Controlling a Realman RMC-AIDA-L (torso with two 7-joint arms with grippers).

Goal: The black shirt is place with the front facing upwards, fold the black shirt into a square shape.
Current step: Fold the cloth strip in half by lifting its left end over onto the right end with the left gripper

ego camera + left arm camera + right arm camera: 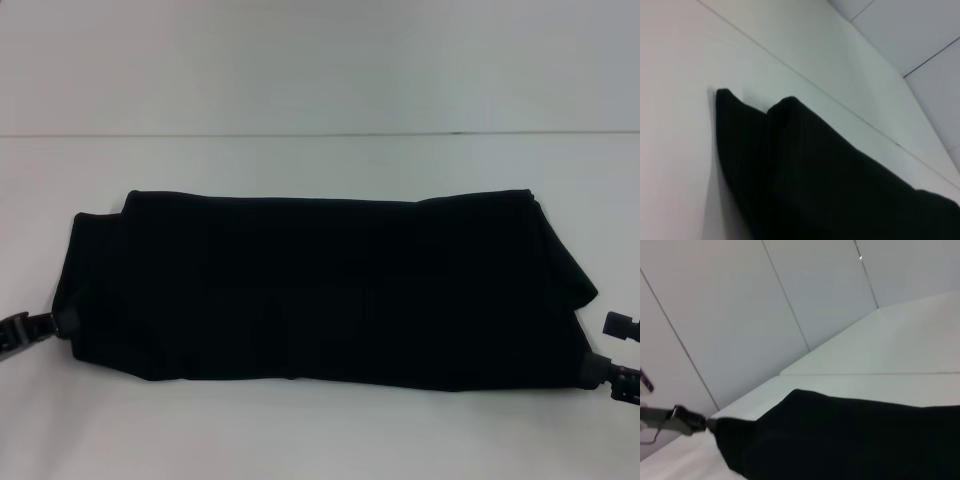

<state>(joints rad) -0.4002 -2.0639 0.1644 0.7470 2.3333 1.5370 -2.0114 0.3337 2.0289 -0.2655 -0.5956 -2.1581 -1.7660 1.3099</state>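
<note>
Head view: black fabric shirt (pixel 320 290) lies in a long band on white surface (pixel 320 430); left end effector (pixel 45 325) pinches one near corner and right end effector (pixel 598 368) is open near its right end; next, probably fold ends inward toward square

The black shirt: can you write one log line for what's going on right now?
black shirt: folded into a long band on the table | left gripper: at its left end | right gripper: at its right end | lettering: hidden

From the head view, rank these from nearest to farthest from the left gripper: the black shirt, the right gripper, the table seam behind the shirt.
1. Black shirt: its left end is at the left gripper.
2. Table seam: behind the shirt.
3. Right gripper: at the shirt's opposite end.
</note>
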